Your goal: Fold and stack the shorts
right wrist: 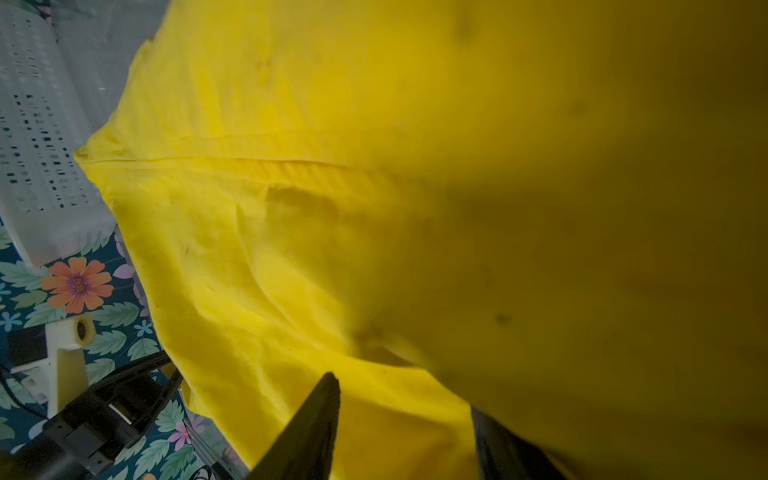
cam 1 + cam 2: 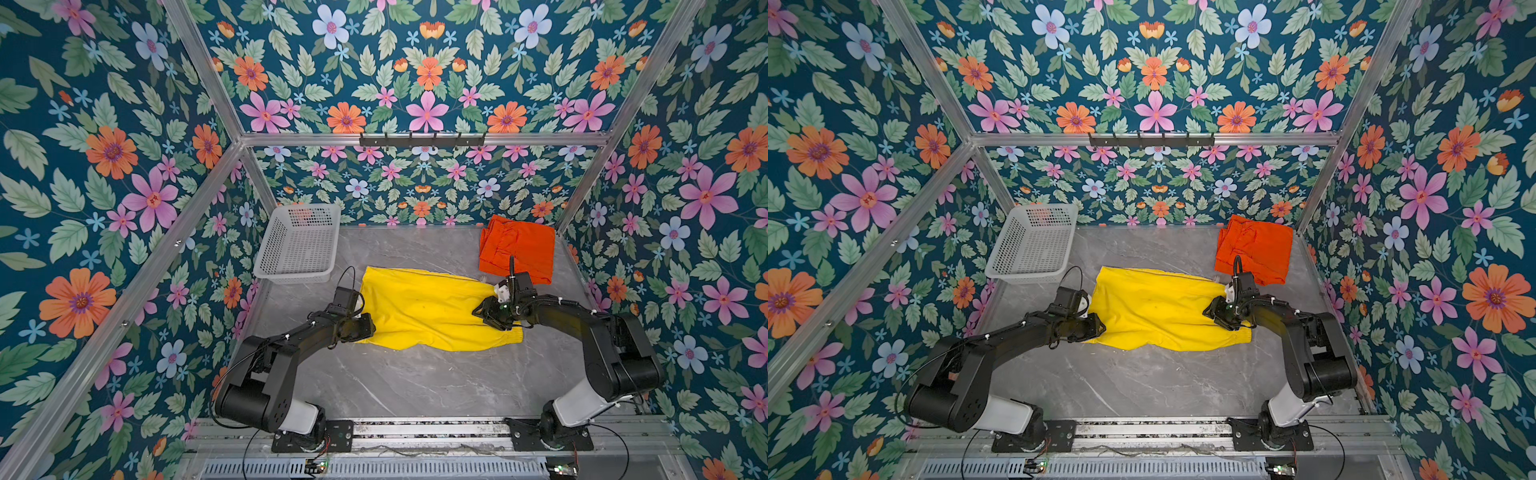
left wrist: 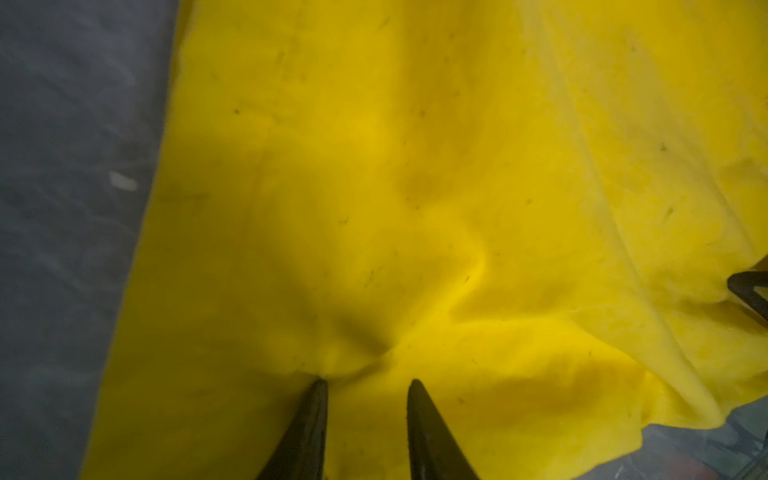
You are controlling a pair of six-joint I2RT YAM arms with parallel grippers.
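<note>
The yellow shorts [image 2: 428, 307] [image 2: 1158, 307] lie spread flat across the middle of the table. Folded orange shorts [image 2: 519, 249] [image 2: 1256, 247] sit at the back right corner. My left gripper [image 2: 368, 326] [image 3: 368, 382] is down on the yellow pair's left end. Its jaws stand apart with puckered yellow fabric [image 3: 415, 166] between and ahead of the tips. My right gripper [image 2: 480, 312] [image 1: 403, 392] is at the right end, open. Yellow fabric [image 1: 332, 208] fills the gap between its jaws. A raised fold covers the tip of one finger.
A white perforated basket [image 2: 299, 245] [image 2: 1034, 245] [image 1: 37, 145] stands at the back left, close to the yellow shorts' far left corner. Bare grey marble table [image 2: 415, 374] stretches in front of the shorts. Floral walls close in on both sides.
</note>
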